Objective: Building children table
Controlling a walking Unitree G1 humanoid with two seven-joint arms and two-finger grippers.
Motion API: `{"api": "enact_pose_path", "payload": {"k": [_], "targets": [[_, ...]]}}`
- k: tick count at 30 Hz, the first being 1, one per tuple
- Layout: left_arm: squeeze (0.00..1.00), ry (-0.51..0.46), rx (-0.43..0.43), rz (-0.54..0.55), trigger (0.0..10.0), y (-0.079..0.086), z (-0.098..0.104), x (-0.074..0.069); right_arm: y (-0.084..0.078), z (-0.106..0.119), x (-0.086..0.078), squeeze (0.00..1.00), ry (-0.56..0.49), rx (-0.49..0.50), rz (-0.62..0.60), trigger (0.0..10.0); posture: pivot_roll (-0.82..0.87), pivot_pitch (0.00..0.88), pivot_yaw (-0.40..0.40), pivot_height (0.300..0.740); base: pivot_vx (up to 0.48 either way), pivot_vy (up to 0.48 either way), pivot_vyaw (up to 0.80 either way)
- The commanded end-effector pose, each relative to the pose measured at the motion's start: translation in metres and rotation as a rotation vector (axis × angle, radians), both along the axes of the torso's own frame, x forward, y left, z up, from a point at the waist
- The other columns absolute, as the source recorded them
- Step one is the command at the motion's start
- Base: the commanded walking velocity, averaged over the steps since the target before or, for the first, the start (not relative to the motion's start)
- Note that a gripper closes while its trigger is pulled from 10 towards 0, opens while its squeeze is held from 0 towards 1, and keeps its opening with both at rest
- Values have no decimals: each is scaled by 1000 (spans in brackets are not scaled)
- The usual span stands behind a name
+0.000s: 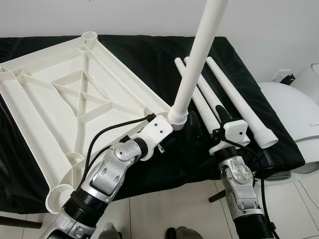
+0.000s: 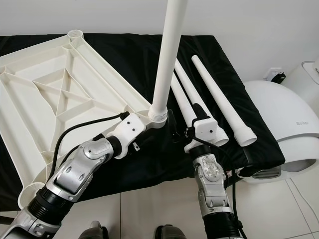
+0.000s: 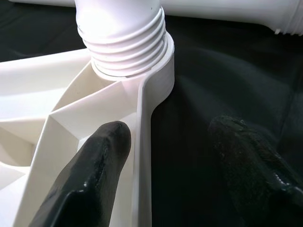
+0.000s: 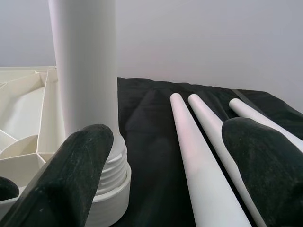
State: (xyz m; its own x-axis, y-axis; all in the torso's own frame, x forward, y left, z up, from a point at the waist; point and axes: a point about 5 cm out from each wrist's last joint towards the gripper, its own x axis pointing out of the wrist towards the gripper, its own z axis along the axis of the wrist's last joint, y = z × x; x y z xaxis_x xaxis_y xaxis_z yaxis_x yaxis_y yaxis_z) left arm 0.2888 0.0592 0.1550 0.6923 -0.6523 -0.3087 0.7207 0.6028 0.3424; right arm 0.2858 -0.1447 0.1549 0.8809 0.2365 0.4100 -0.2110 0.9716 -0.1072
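Now, our left hand (image 3: 165,156): spread, straddling the table panel's (image 1: 65,99) rim near the socket.
Upright leg (image 1: 197,64): seated in that socket.
Our right hand (image 4: 165,161): spread, just right of it.

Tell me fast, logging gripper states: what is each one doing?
Left gripper: open, straddling the tabletop rim.
Right gripper: open beside the upright leg, holding nothing.

Head views: bright, even, diffuse light, sharp, no motion blur. White tabletop (image 1: 65,94) ribs stay readable with soft shading; black cloth (image 1: 149,59) crushes to near featureless dark. Upright leg (image 1: 199,55) leans differently in each eye view, wide-angle distortion at the top edge. Mild sheen on the silver arms. Left wrist view: threaded end of the leg bright but clearly readable, near fingers (image 3: 90,175) soft and out of focus. Right wrist view: fingers (image 4: 71,175) blurred in the foreground, loose legs (image 4: 199,151) behind reasonably sharp, grey wall flat-lit.
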Motion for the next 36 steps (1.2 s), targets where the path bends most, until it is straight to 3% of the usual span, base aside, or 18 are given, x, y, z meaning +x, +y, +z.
{"api": "enact_pose_path", "payload": {"k": [1,4,10,21,22,23,24,25,26,27,28,29,36], "targets": [[0,149,36,75,10000,11,-26,0,-1,-5,-1,0,20,-6,-7,10000,40,137,-40,740,0,0,0],[0,168,-1,186,10000,19,-22,11,0,-5,-1,0,20,-8,-2,10000,42,134,-40,740,0,0,0],[0,192,-12,262,10000,26,-20,16,1,-5,-1,0,19,-8,4,10000,43,129,-38,740,0,0,0],[0,150,-50,267,10000,28,-8,19,2,-6,-1,0,20,-5,5,10000,40,130,-32,740,0,0,0],[0,133,-63,263,8745,29,-5,19,1,-6,-2,0,20,-5,3,10000,40,131,-33,740,0,0,0],[0,133,-63,263,8745,29,-5,19,1,-6,-2,0,20,-5,3,10000,40,131,-33,740,0,0,0],[0,123,-70,259,8000,30,-2,20,1,-6,-1,0,21,-5,3,10000,42,133,-35,740,0,0,0],[0,109,-74,253,4706,30,0,20,1,-6,-1,0,21,-6,2,10000,42,134,-37,740,0,0,0],[0,109,-74,253,4706,30,0,20,1,-6,-1,0,21,-6,2,10000,42,134,-37,740,0,0,0],[0,92,-74,244,824,31,1,19,1,-6,-1,0,21,-7,2,10000,42,134,-37,740,0,0,0],[0,92,-74,244,824,31,1,19,1,-6,-1,0,21,-7,2,10000,42,134,-37,740,0,0,0],[0,81,-75,237,0,32,2,18,0,-5,-1,0,20,-7,3,10000,41,135,-39,740,0,0,0],[0,57,-67,172,0,33,2,9,1,-4,1,0,16,-12,15,10000,42,136,-43,740,0,0,0]]}}
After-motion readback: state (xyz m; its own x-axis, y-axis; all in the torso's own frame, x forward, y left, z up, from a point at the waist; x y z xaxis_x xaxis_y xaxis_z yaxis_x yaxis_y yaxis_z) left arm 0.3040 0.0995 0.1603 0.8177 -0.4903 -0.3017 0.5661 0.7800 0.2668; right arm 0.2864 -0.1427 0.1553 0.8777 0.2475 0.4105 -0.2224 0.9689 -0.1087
